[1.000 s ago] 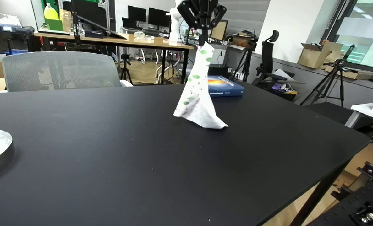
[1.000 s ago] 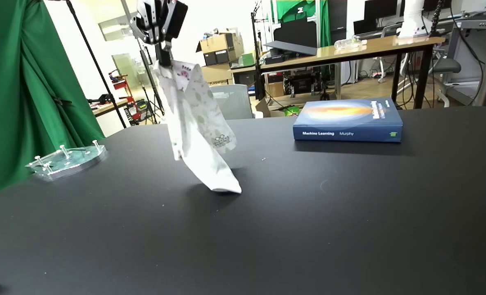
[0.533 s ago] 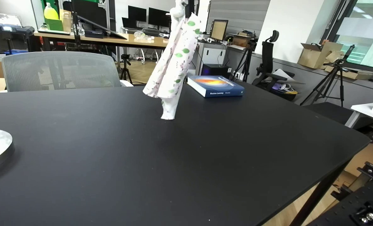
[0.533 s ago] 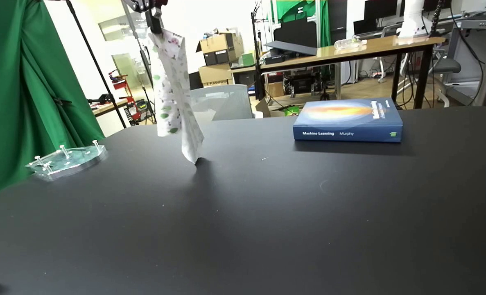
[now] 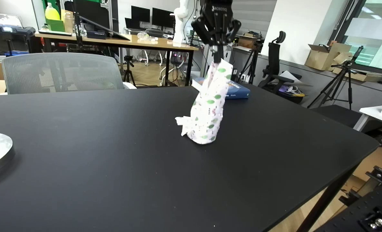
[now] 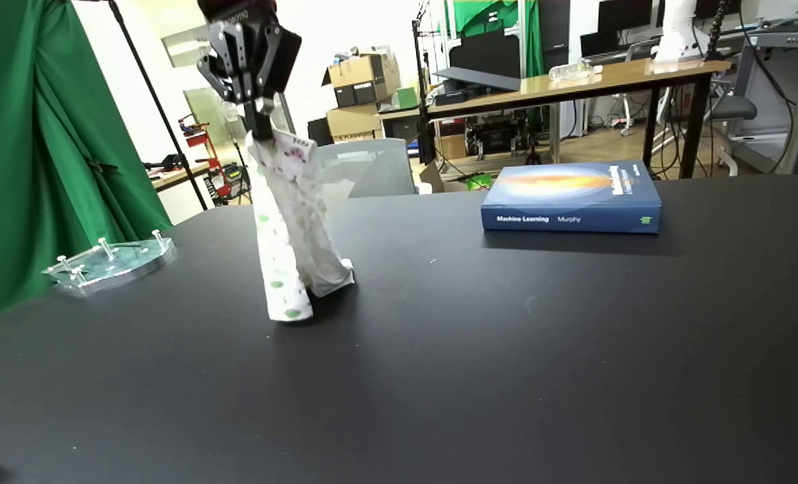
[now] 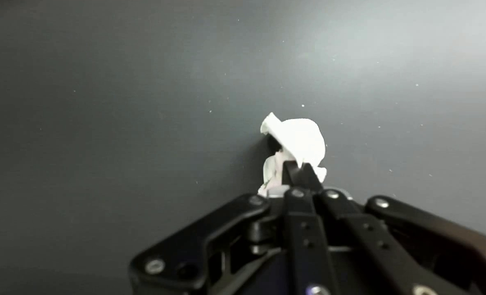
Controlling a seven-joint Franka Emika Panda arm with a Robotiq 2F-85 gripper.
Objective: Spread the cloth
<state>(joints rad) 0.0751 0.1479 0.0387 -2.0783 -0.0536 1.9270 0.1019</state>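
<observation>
Lowering the claw [image 5: 218,58], jaws pinched together on the top of the cloth [image 5: 208,111], while trailing it slowly sideways looks best from where I stand, so what hangs over the worktop [image 5: 129,180], in from the edge by the chair [image 5: 62,73], lies flat.

A white fabric cloth [image 5: 210,109], printed with green leaf shapes and small pink and dark marks, is pinched at its upper end by the black two-fingered gripper [image 5: 218,59] and hung in narrow, slightly slanting folds over the flat black table [image 5: 129,177]. In an exterior view, a printed strip [image 6: 279,269] and a greyer panel [image 6: 306,218] are separated at the bottom; the table is touched by the cloth's lower end.
</observation>
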